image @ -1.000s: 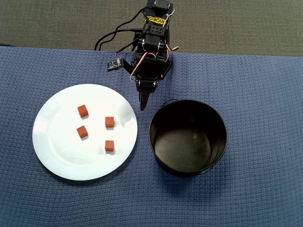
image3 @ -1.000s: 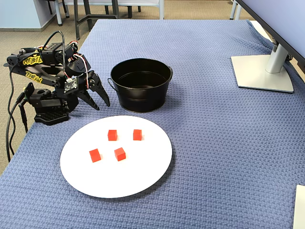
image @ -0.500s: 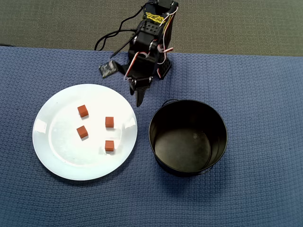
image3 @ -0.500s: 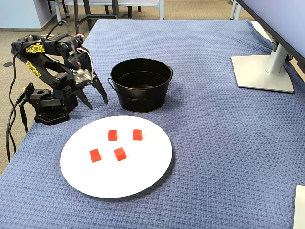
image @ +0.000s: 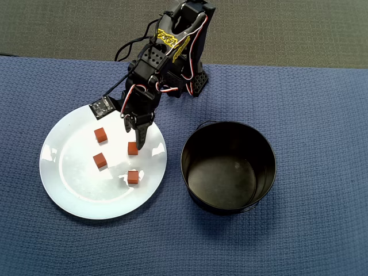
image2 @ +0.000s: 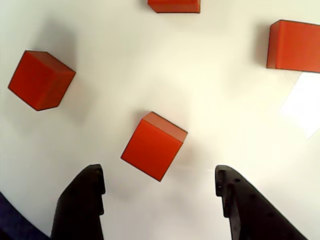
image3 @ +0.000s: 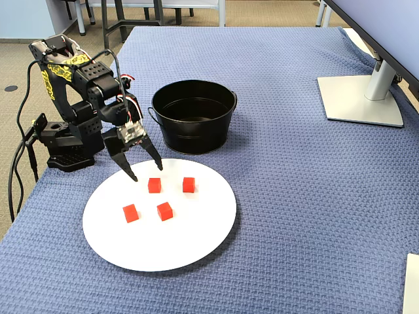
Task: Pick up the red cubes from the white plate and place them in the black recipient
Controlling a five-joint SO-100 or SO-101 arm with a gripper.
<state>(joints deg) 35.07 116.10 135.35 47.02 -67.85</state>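
**Four red cubes on the plate, spread gripper poised over one**

Four red cubes are seen lying apart from one another on the white plate (image: 69, 190), none touching. In the overhead view they are found at the plate's upper middle (image: 100, 135), centre right (image: 133, 148), centre left (image: 100, 160) and lower right (image: 133, 177). In the fixed view the same four are spread across the plate (image3: 190, 242) as a loose cluster (image3: 154, 185) (image3: 188, 184) (image3: 131, 213) (image3: 164, 210).

The gripper (image3: 145, 170) is held over the plate's edge nearest the arm, its two dark fingers parted wide and gripping nothing. In the wrist view one cube (image2: 154, 145) is framed just ahead of the gap between the fingertips (image2: 85, 200), with no contact visible; the gripper (image2: 160, 182) is not yet astride it, and three other cubes are seen further off.

The black recipient (image: 229, 167) stands upright just beside the plate, on its right in the overhead view, and its shiny inside holds no cube. Everything rests on a blue woven cloth (image: 322, 144). A monitor stand (image3: 363, 98) is visible at the far right of the fixed view.
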